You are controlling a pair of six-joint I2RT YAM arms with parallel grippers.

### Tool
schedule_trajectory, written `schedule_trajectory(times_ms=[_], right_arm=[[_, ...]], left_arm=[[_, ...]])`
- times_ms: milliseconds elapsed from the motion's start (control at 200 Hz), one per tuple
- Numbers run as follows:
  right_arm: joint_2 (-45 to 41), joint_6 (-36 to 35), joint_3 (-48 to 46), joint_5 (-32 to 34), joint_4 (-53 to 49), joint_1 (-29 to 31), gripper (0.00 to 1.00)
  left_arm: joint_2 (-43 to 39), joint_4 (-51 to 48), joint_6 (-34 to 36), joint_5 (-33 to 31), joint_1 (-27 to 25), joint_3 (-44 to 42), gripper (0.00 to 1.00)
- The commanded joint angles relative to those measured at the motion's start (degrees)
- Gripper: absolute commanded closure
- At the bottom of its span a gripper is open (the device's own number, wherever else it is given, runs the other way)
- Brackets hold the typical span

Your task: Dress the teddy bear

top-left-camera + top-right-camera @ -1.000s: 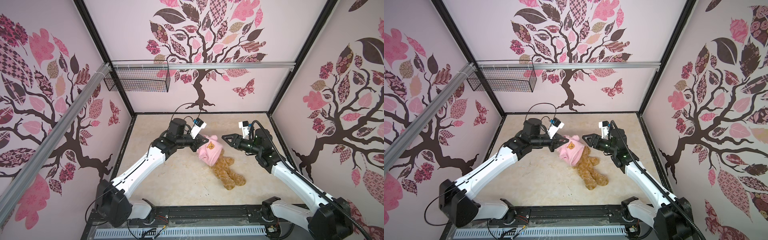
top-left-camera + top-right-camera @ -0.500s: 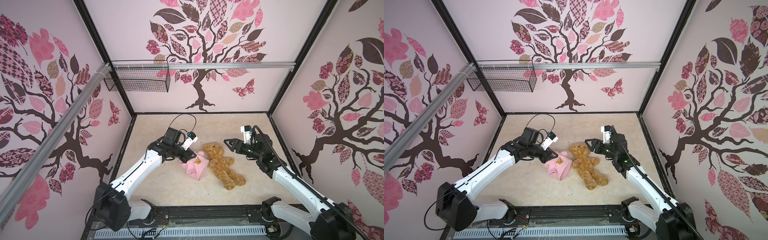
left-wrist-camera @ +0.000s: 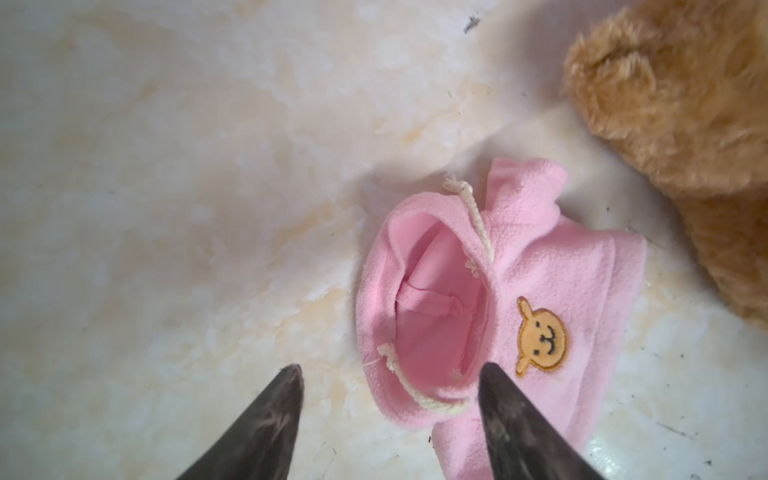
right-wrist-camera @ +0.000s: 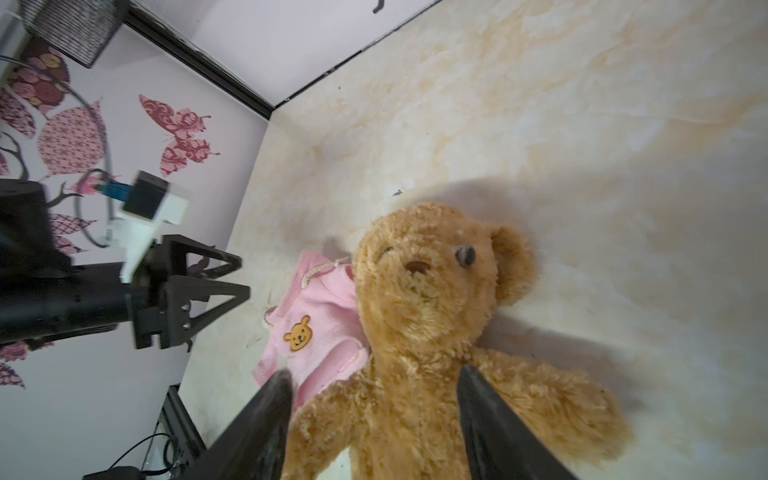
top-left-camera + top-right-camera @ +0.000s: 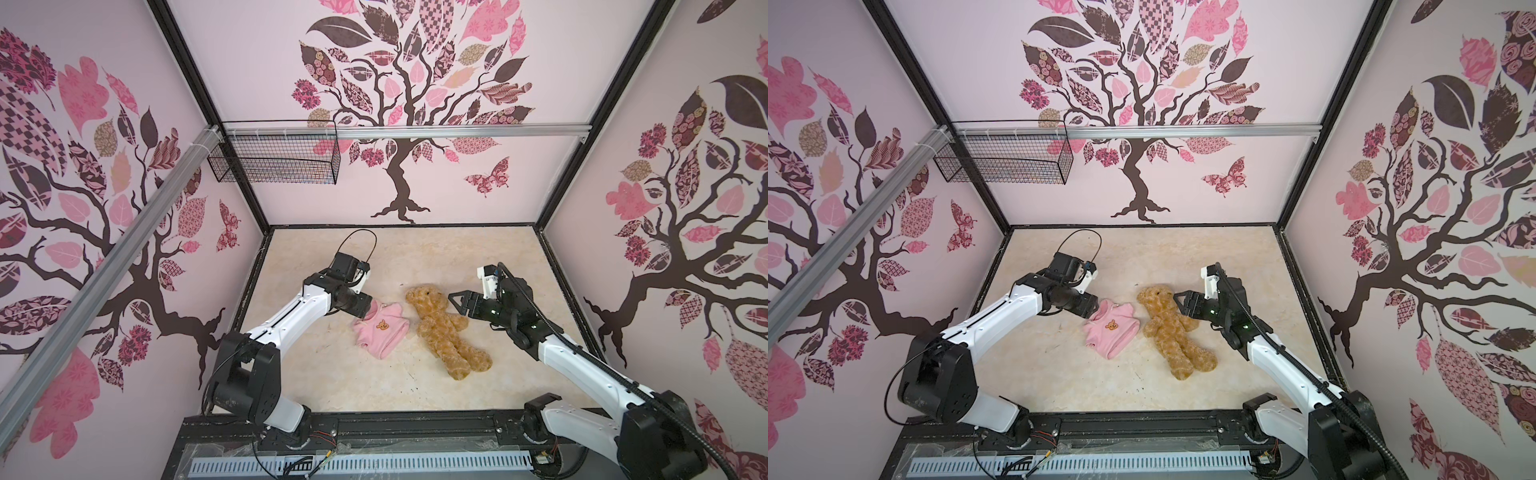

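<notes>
Bear and garment lie side by side at the middle of the marbled table (image 5: 332, 395). The teddy bear (image 5: 440, 328) rests flat on its back, head toward the far wall and legs running to the near right, arms out to the sides. Just left of it the pink shirt (image 5: 380, 332) is spread flat with its orange bear-face emblem up and its hood opening toward the far left; whether cloth and fur touch cannot be told.

The left gripper (image 3: 390, 370) hangs over the hood end of the shirt with its fingers spread apart, holding nothing, the hood's cord lying loose between them. The right gripper (image 4: 374, 372) is poised just right of the bear's head, above its shoulder, and points left; its jaws stand apart and empty. A wire basket (image 5: 274, 160) hangs on the far wall at the left.
</notes>
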Motion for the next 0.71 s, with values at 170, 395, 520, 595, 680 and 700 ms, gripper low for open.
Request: schedule_trajectory(times_ms=[170,395,520,595,680,700], right_arm=[[10.79,-9.21,4.54,9.52,-0.91,6.44,0.04],[24.04,-12.84,11.36,15.45,-3.20,10.61,0.00],[30.39,-12.58,14.27,10.67,-0.75,10.64,0.00],[33.10,-11.42,15.25,7.84,0.88,10.75,0.00],[34.83,-10.39,15.37,7.56,1.30,10.72,0.00],[35.01,-10.38,15.29,7.62,1.21,10.71,0.00]], left_arm=[[-15.00,13.12,-11.74,4.43,-8.34,-11.62,0.21],[-15.90,11.81,-13.22,6.54,-8.62,-13.59,0.21],[-16.72,13.47,-14.57,7.50,-8.74,-15.81,0.22],[-16.88,13.47,-14.89,7.99,-8.84,-16.32,0.21],[-16.20,12.46,-14.52,9.36,-8.95,-16.94,0.23],[-15.92,12.10,-14.27,9.60,-9.17,-17.01,0.23]])
